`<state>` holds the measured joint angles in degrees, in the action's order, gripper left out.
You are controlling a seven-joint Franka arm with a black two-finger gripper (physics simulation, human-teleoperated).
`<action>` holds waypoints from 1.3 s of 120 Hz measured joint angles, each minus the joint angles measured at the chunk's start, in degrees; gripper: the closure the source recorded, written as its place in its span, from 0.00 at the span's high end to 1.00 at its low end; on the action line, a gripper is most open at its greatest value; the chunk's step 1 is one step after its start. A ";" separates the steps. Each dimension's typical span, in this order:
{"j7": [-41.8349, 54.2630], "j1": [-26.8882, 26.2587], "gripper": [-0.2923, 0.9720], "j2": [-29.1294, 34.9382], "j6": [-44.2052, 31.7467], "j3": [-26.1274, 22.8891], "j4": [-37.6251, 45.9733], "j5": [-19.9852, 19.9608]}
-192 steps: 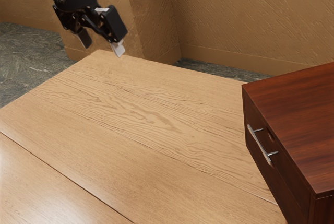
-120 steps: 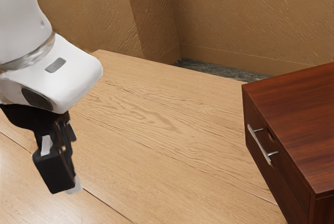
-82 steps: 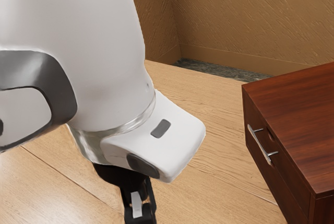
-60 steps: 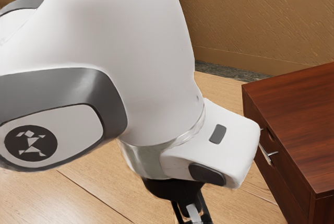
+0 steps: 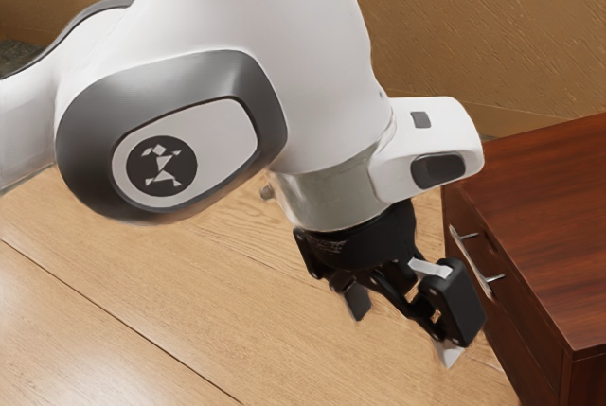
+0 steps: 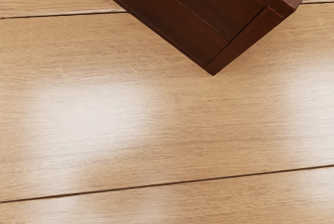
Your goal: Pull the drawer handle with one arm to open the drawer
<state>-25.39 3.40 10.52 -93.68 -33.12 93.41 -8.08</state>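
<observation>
A dark red wooden cabinet [image 5: 549, 188] stands at the exterior view's right, its drawer front flush with the body. On that front sits a slim silver handle [image 5: 468, 251]. My black gripper [image 5: 402, 332] hangs low over the table just to the handle's left, open, with nothing between its fingers. One finger [image 5: 454, 316] is close beside the handle's lower end, apart from it as far as I can see. In the wrist view the cabinet's lower corner [image 6: 209, 20] lies ahead of my hand, above the bare table.
The light wooden table [image 5: 161, 330] stretches across the exterior view's left and front, with a seam running through it [image 6: 156, 185]. A rough tan wall [image 5: 530, 27] rises behind. My white arm [image 5: 246, 94] covers most of the middle.
My arm has swung down from the far upper left and across the table to the exterior view's right, bringing the gripper beside the drawer handle. The cabinet has not moved.
</observation>
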 joint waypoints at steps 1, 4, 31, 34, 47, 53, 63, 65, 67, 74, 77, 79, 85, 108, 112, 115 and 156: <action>-0.36 0.11 0.77 -0.02 -0.10 0.00 0.02 -0.03; -1.44 0.36 0.77 -0.18 -0.49 -0.01 0.11 -0.13; -9.48 1.91 0.77 -2.33 -4.62 0.00 2.18 -1.22; -10.20 1.94 0.77 -2.48 -5.08 0.01 2.27 -1.30; -12.95 2.03 0.77 -2.80 -6.91 0.06 2.39 -1.89; -14.06 2.93 0.77 -2.82 -7.51 0.05 2.63 -2.13; -15.69 4.28 0.77 -2.54 -8.20 0.10 3.99 -2.35; -15.98 4.18 0.77 -2.35 -8.32 0.38 4.48 -2.36; -16.27 4.07 0.77 -2.11 -8.42 0.88 5.01 -2.38; -17.22 4.46 0.77 -1.61 -8.74 1.96 6.47 -2.38; -17.60 4.56 0.77 -1.53 -8.91 2.17 6.84 -2.38; -17.85 4.60 0.77 -1.50 -9.12 2.27 7.05 -2.40; -18.53 4.60 0.77 -1.57 -9.96 2.43 7.58 -2.76; -20.32 4.50 0.77 -3.37 -13.40 2.53 7.74 -5.84; -20.52 4.59 0.77 -3.69 -13.95 2.59 7.71 -6.29; -20.66 4.95 0.77 -3.84 -14.33 2.63 7.70 -6.56; -21.75 5.49 0.77 -8.64 -17.93 3.59 7.31 -7.09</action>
<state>-47.14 8.89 1.88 -111.60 -29.53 100.73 -15.17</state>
